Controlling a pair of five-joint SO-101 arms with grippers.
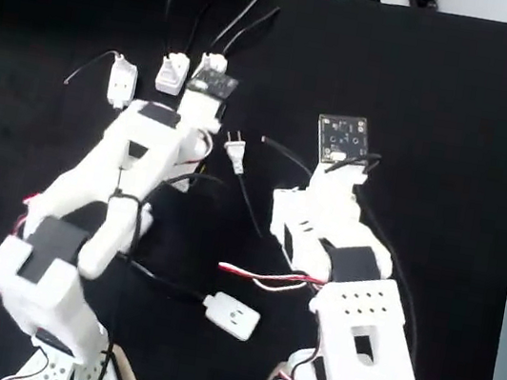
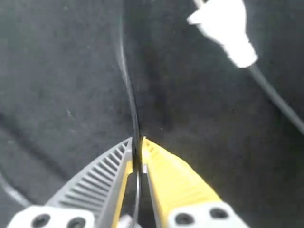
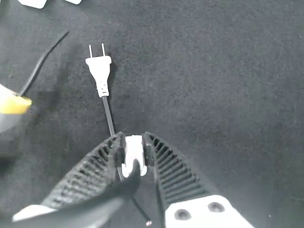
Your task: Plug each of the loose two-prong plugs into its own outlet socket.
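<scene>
clamped together on a thin black cord: left gripper. pinched shut on a small white piece (plug or not, hard to tell): right gripper. ahead of it, loose two-prong plug flat on black cloth. likely trouble: cord sliding through the jaws, plug dangling and missing its slots. from above, layout lost up close: outlet socket near the arm bases, well apart from that plug.
</scene>
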